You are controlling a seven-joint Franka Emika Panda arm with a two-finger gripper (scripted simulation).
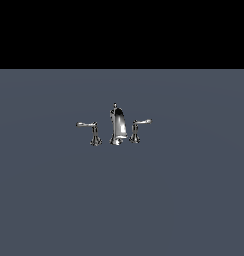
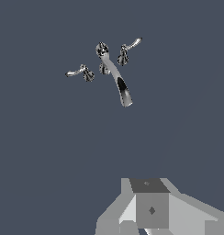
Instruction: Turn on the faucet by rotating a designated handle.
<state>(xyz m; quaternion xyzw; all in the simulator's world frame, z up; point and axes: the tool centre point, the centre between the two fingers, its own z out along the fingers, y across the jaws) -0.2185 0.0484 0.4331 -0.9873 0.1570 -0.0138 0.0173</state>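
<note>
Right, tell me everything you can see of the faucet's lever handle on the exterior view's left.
The handle is a small shiny chrome piece: a thin, roughly level lever reaching toward the exterior view's left from a short post that flares at its base. It stands upright on the plain grey surface, beside the curved spout but apart from it. Its twin handle on the other side has a brighter, upward-tilted lever. Nothing touches it; the gripper shows only in the wrist view, well away from it.

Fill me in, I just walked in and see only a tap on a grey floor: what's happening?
Nothing is being handled yet. A small chrome faucet stands alone, its spout between two lever handles. The handle to be turned, on the exterior view's left, is untouched. The arm's gripper shows only partly in the wrist view, well short of the faucet.
</note>
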